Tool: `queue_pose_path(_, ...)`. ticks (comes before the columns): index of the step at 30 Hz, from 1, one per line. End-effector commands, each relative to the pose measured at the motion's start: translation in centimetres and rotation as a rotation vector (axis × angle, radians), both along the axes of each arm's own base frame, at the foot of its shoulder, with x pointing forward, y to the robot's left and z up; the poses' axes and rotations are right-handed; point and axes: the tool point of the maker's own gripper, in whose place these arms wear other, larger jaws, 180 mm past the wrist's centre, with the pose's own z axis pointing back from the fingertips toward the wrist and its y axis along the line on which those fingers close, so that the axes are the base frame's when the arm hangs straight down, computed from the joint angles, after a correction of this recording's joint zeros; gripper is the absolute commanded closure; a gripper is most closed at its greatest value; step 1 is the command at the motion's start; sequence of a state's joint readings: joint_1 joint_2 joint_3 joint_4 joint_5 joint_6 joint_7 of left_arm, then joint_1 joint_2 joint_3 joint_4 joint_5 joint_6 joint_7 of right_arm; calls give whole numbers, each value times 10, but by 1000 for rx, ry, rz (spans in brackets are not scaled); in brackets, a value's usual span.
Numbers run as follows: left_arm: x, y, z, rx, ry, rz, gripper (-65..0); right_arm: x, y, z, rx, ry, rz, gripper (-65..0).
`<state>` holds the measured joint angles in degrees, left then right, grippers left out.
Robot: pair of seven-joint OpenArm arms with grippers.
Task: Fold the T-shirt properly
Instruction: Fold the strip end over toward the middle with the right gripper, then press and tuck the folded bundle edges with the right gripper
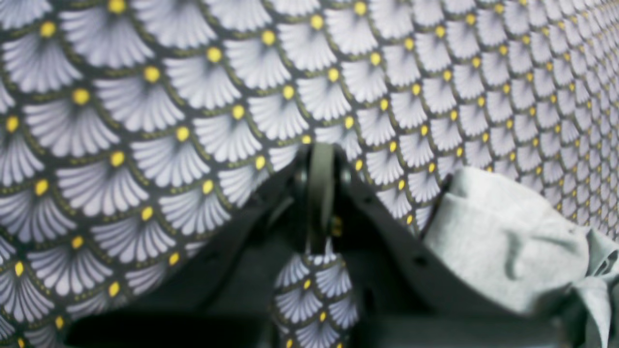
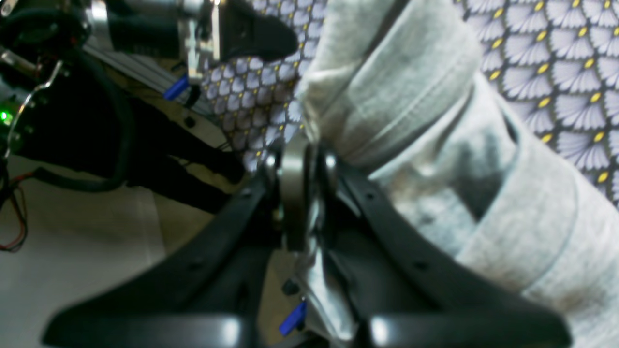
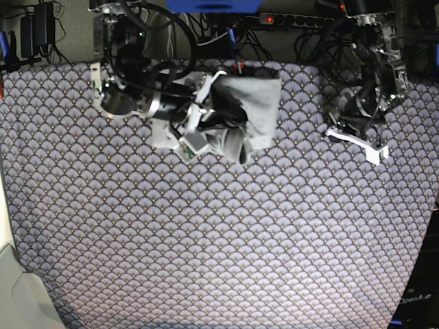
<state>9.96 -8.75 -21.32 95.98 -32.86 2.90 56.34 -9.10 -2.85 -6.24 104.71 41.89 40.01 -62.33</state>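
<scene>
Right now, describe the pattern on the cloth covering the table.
Purple-grey fan scales with yellow dots, clearest in the left wrist view.

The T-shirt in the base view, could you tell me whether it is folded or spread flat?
Folded, roughly: the T-shirt is a small rough rectangle on the patterned cloth, with the right gripper opening at its layers.

surface: table covered by purple-grey fan-scale patterned cloth (image 3: 219, 240) with yellow dots | on it: light grey T-shirt (image 3: 257, 110), folded in a rough rectangle near the far edge, partly raised off the cloth | cloth lies flat, reaching all visible table edges
</scene>
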Motion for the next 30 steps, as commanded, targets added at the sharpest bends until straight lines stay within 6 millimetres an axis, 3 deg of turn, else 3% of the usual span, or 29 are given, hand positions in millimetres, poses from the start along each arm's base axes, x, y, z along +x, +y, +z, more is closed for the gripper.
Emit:
queue_pose_path(1,7,2,11,7,-40,-3,-3,2,9,15,54,-29,8,-37)
queue_pose_path(9,7,2,11,7,-40,-3,-3,-12,28,18,38,-58,124,-300)
queue_pose_path(15,7,2,11,7,-40,-3,-3,6,25,31,32,-119,119,-310)
queue_pose_path(18,1,7,7,24,-12,-13,-3,20,5,29,-16,-142,92,-310)
queue_pose_path(21,-5,27,8,74,21,-32,-3,30,-25,21,-77,-146,42,-310)
queue_pose_path(23,-10,54,10,118,35,6,-3,33,-37,16,-107,-142,31,-310)
queue_pose_path(28,-18,116,32,178,0,155,-3,39,-47,16,-147,-162,39,-311)
queue_pose_path(30,-17,126,39,192,-14,172,-3,43,-49,11,-152,-150,37,-311)
